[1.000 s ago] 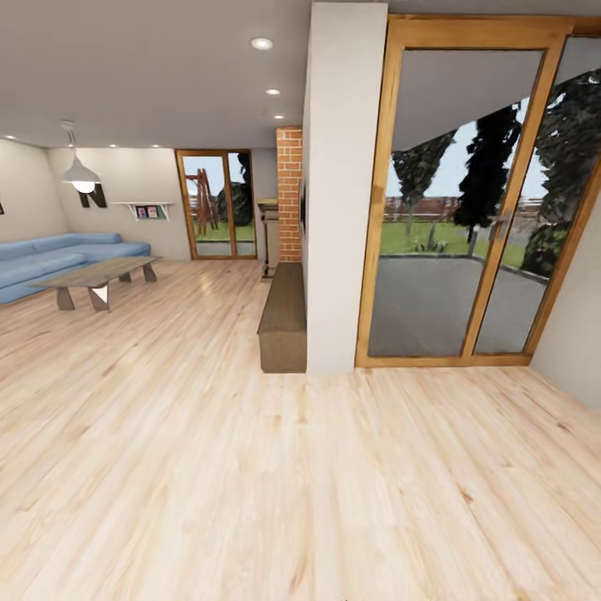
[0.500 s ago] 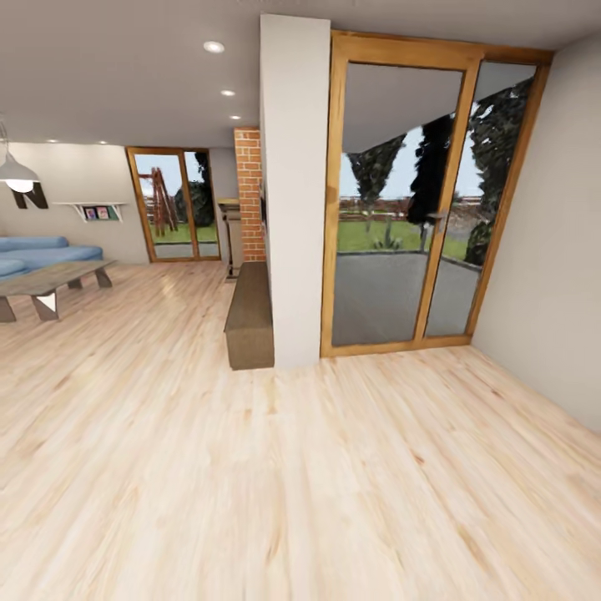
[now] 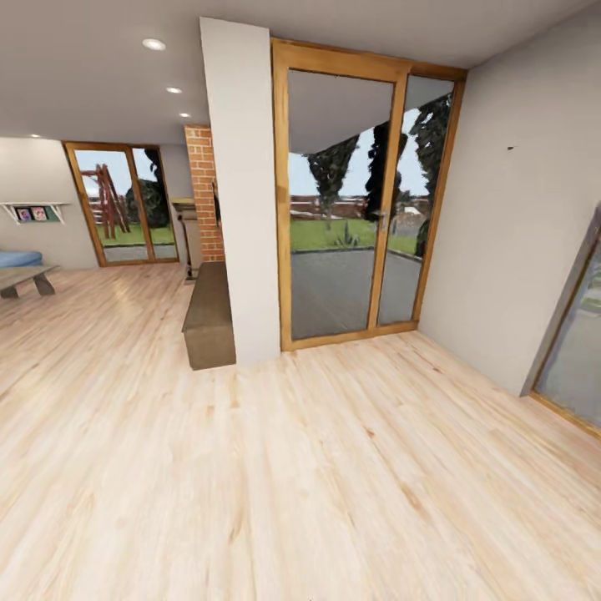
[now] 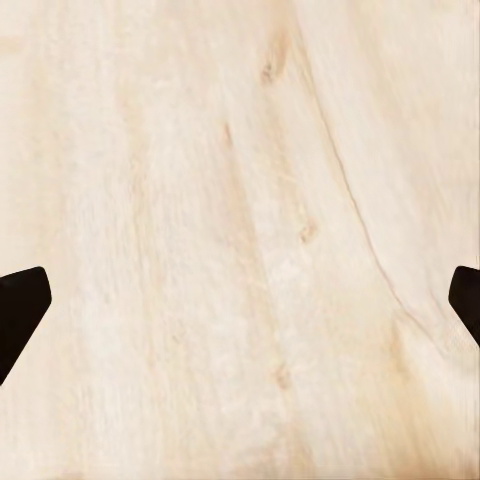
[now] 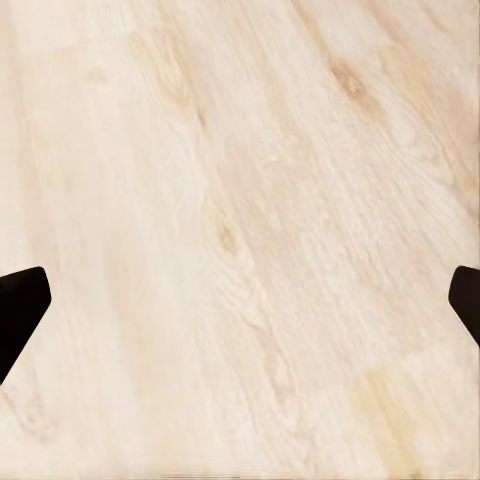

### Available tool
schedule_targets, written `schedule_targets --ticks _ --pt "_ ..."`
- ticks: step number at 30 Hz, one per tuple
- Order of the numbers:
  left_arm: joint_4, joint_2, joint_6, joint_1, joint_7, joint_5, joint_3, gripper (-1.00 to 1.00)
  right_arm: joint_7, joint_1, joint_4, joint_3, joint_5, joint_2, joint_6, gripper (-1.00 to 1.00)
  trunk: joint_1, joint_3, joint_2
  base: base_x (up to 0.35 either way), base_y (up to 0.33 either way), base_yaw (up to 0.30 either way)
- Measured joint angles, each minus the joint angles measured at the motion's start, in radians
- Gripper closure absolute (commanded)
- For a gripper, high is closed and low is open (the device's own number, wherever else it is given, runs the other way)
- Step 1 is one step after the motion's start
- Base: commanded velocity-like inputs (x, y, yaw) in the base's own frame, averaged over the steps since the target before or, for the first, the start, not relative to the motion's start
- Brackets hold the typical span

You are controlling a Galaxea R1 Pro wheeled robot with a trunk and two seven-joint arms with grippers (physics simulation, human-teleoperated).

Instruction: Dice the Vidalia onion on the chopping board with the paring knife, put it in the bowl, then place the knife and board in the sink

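Observation:
I am in a living area with a pale wood floor (image 3: pixel 292 484); the kitchen, sink, Vidalia onion, chopping board, paring knife, bowl and countertop are out of view. My left gripper (image 4: pixel 240 310) hangs open over bare floorboards, its dark fingertips (image 4: pixel 20 305) far apart with nothing between them. My right gripper (image 5: pixel 240 310) is open in the same way above the floor, fingertips (image 5: pixel 20 305) wide apart and empty.
A white pillar (image 3: pixel 238 192) stands ahead, with a low brown bench (image 3: pixel 209 313) and a brick column (image 3: pixel 203 192) to its left. A wood-framed glass door (image 3: pixel 351 200) is to its right, then a grey wall (image 3: pixel 509 234) and another glazed opening (image 3: pixel 576 351). A coffee table (image 3: pixel 21 277) is far left.
The whole view has swung to the right: pillar, bench and glass door have slid leftward in the picture, the sofa has mostly left the frame, and the right wall with its glazed opening has come in.

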Motion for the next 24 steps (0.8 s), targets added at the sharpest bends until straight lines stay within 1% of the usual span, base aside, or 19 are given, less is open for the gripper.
schedule_targets --ticks 24 --pt "0.000 0.001 0.000 0.000 0.000 0.000 0.000 -1.00 0.000 0.000 0.000 0.000 0.000 0.000 -0.001 -1.00 0.000 -0.002 0.000 -0.001 -0.003 -0.279"
